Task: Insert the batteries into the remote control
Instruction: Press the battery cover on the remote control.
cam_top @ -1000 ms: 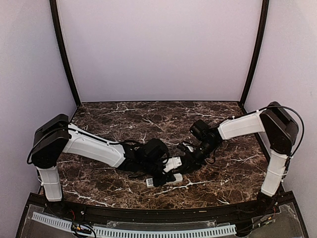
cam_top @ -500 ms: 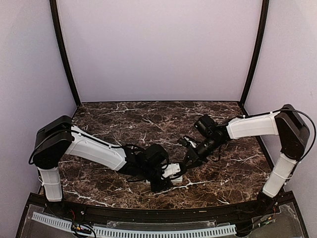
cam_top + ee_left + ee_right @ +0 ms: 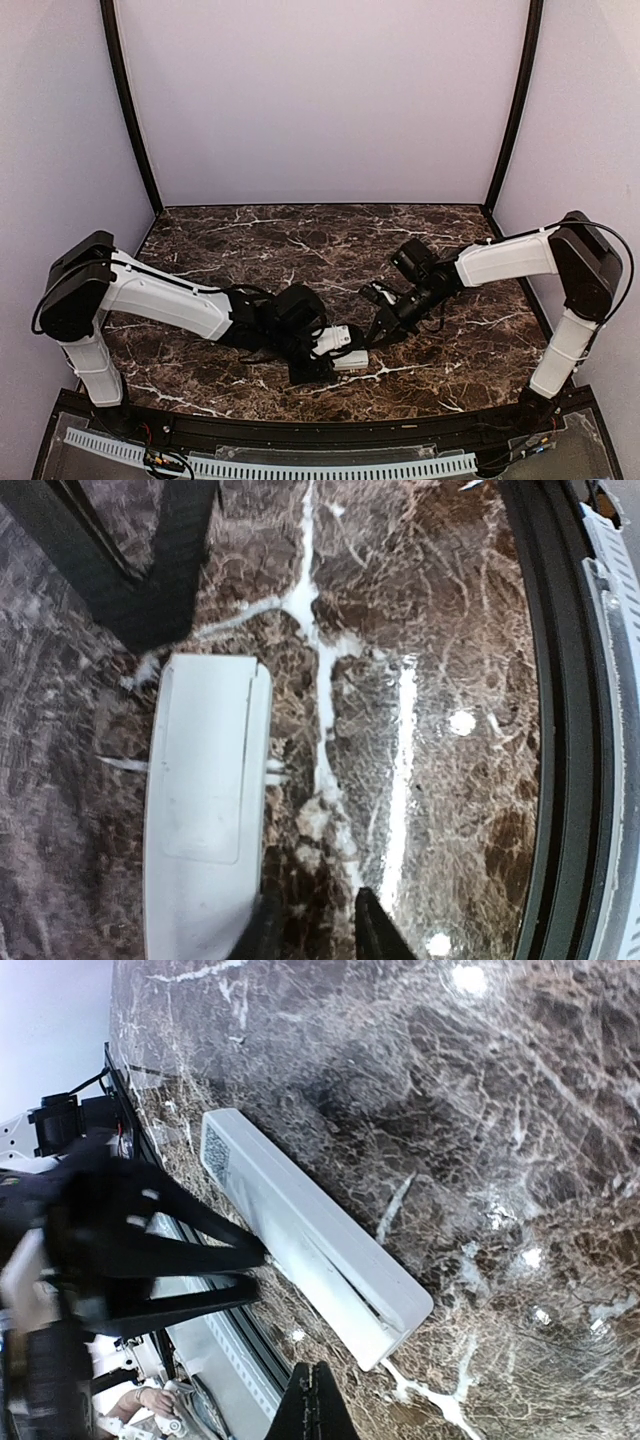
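While the remote control (image 3: 350, 359) lies flat on the counter (image 3: 300, 240) near its front edge, your left claw (image 3: 313, 932) stands slightly parted just beside it, holding nothing, and your right claw (image 3: 316, 1402) is closed and empty near its other end.

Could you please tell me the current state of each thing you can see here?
remote: lying flat, back side up, battery cover looks closed.
left claw: slightly open, empty, beside the remote's edge.
right claw: shut, holding nothing.
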Available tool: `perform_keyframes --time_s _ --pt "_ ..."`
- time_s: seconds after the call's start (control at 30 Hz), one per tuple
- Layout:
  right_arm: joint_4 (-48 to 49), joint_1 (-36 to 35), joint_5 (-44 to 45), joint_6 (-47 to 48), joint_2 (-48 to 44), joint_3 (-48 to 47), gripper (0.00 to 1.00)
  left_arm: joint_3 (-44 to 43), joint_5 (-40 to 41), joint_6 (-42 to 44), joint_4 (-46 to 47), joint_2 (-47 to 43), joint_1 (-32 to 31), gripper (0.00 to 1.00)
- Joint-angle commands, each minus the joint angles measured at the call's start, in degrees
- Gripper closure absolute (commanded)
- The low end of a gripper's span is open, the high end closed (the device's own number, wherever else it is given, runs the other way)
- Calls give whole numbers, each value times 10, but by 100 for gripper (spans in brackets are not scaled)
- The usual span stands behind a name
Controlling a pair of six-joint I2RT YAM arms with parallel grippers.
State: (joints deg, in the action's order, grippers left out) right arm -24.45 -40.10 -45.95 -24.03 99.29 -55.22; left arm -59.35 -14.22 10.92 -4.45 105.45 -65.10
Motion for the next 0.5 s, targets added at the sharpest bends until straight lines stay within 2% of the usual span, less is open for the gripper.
perform_keyframes --time_s 0.0,0.07,0.13,0.27,0.47 --pt "27 -10 14 -24 1 11 100 29 17 29 3 -97 4 59" --pt "32 -13 15 -29 5 10 100 49 45 47 10 -112 6 45" --pt "33 -15 20 -34 8 8 100 65 71 59 5 -115 13 39" --pt "34 -19 27 -39 14 8 100 70 73 67 -24 -97 36 36" --pt "42 -24 30 -45 21 13 100 62 83 67 -20 -66 44 35"
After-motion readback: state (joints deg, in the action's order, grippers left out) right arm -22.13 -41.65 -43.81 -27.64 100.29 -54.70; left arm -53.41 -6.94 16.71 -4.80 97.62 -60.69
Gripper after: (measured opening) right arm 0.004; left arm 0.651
